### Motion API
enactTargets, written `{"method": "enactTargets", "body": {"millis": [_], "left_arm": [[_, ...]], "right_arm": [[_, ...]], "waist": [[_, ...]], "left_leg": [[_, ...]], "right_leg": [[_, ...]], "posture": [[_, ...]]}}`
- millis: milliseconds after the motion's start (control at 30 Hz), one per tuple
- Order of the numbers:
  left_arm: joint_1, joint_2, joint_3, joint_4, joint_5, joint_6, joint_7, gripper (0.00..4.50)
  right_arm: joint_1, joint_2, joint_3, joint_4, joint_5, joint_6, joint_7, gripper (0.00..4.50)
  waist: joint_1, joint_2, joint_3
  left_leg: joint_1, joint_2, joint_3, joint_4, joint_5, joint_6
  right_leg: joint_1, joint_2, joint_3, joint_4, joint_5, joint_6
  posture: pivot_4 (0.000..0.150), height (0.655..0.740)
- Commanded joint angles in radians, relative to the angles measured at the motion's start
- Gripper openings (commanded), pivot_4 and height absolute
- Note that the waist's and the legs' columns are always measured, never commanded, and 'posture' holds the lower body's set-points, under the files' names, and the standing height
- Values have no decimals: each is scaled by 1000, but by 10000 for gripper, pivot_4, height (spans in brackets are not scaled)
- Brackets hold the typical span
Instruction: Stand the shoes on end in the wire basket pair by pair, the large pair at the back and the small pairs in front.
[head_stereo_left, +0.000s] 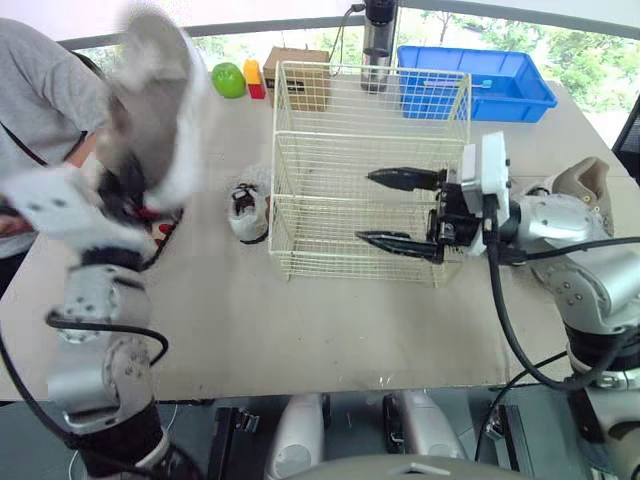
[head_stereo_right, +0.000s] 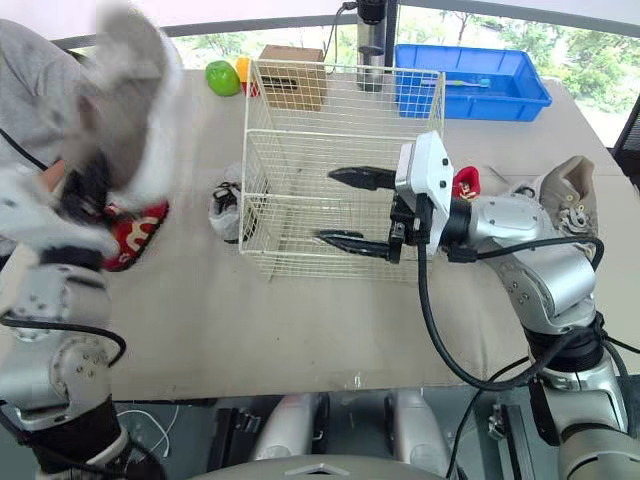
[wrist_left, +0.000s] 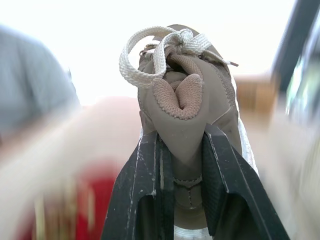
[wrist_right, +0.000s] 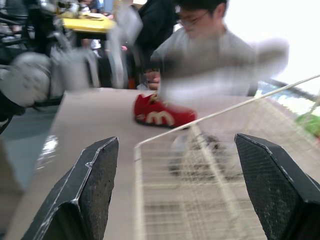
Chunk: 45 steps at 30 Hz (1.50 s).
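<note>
Tan shoe (head_stereo_left: 150, 100) is pinched by the heel in your left tool (wrist_left: 182, 132), toe forward, well left of the basket (head_stereo_left: 330, 150), so you'd swing right; right tool (head_stereo_left: 366, 207) is open at the basket.

Even daylight is cast from the windows (head_stereo_left: 590, 60) behind the table (head_stereo_left: 300, 330), and only soft shadows are seen on it. The raised shoe (head_stereo_left: 150, 100) is smeared by motion in the head views but rendered crisp in the left wrist view, against a washed-out, blurred background. In the right wrist view the person (wrist_right: 210, 55) and wire basket (wrist_right: 210, 165) are blurred, while the black fingers (wrist_right: 85, 195) are sharp.
</note>
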Motion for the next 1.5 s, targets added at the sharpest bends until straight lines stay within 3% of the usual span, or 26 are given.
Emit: {"method": "enactTargets", "body": {"millis": [33,167,300,400,533,767,900,967,1000,1400,1467,1500], "left_arm": [[-64,135,-83,-31,56,-96,-160,4465],[-245,262,-231,123,110,-288,-403,4465],[-329,302,-306,259,155,-452,-565,4465],[-428,326,-398,471,200,-711,-772,4465],[-515,309,-459,633,227,-924,-894,4465],[-653,261,-498,796,221,-1122,-977,4465],[-676,257,-506,823,218,-1173,-1005,4465],[-682,257,-504,834,224,-1189,-1006,4465],[-682,258,-504,840,228,-1200,-1008,4465],[-715,266,-490,899,253,-1258,-989,4465],[-719,264,-492,903,254,-1258,-987,4465],[-721,263,-492,903,255,-1259,-986,4465]], "right_arm": [[-122,-48,-66,9,-12,39,-51,35592],[-371,-191,-122,155,85,189,48,35592],[-539,-268,-121,285,66,216,92,35592],[-759,-339,-60,439,-26,166,188,35592],[-864,-353,33,539,-146,104,252,35592],[-857,-408,224,619,-350,58,412,35592],[-847,-394,234,680,-413,3,429,35592],[-843,-388,226,693,-427,-12,440,35592],[-839,-387,222,693,-429,-19,450,32959],[-776,-390,191,632,-454,-84,483,32959],[-772,-386,187,627,-456,-88,485,27536],[-771,-384,185,625,-456,-88,486,22736]], "waist": [[-3,1,0],[9,4,2],[-3,5,3],[-9,12,7],[-12,12,7],[-5,13,8],[-5,14,7],[-5,14,8],[-5,14,8],[-6,14,8],[-7,14,8],[-8,14,8]], "left_leg": [[0,-1,0,0,0,0],[0,-2,3,0,0,0],[0,-1,5,-1,0,1],[-4,-2,8,-2,0,1],[-15,1,10,-2,0,1],[-21,1,15,0,0,1],[-33,1,15,4,0,1],[-33,1,15,4,0,1],[-32,1,15,4,0,0],[-31,1,14,8,0,1],[-30,1,15,8,0,1],[-30,1,15,9,0,1]], "right_leg": [[0,1,0,0,0,0],[1,4,-1,-2,-2,-4],[0,4,0,-3,-2,-2],[-7,7,3,-1,0,0],[-20,11,3,1,0,0],[-26,10,6,1,0,1],[-35,9,5,2,1,3],[-35,9,5,2,1,3],[-35,9,5,3,1,3],[-35,10,5,9,1,3],[-35,10,5,11,1,3],[-35,10,5,12,1,3]], "posture": [[1500,7400],[1500,7400],[1500,7400],[1500,7400],[1500,7400],[1500,7400],[1500,7400],[1500,7400],[1500,7400],[1500,7400],[1500,7400],[1500,7400]]}}
